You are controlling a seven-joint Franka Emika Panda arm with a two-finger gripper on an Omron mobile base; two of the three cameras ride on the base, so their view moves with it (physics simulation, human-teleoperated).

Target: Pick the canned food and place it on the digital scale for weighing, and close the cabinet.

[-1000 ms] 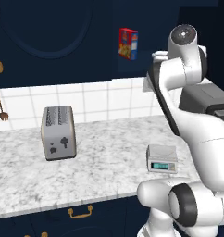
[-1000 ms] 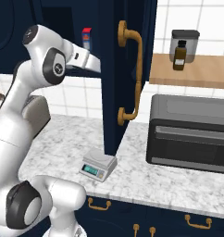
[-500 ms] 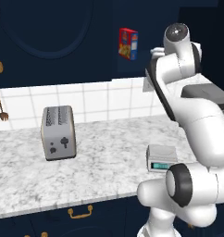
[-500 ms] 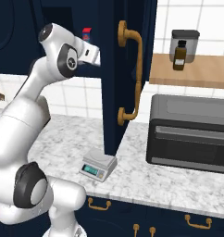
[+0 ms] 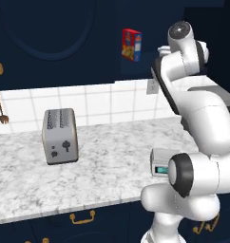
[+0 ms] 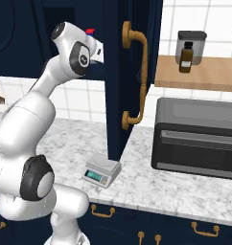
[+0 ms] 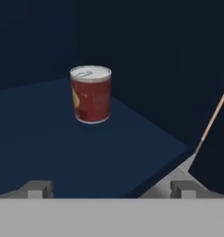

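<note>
The canned food [image 7: 90, 94] stands upright on the dark navy shelf inside the cabinet [image 6: 115, 72], its silver lid up, ahead of me and a little left of the line between my fingertips. My pincer [image 7: 111, 189] is spread wide and holds nothing; the tin is still well apart from it. I judge I am in the reach of the first step: the pick is not yet made. The next move calls for pushing forward over the shelf and shifting left so the tin sits between my fingers before I close.

The digital scale [image 6: 102, 170] waits on the marble counter [image 6: 151, 184] below, just beside the foot of the open cabinet door, bare on top. A red-blue-yellow box [image 5: 131, 44] stands higher in the cabinet, near my forearm. The toaster [image 5: 60, 135] is well off to the left. The open door with its brass handle [image 6: 136, 76] hangs close by my arm; I judge it the thing to mind when I draw the tin out and down.
</note>
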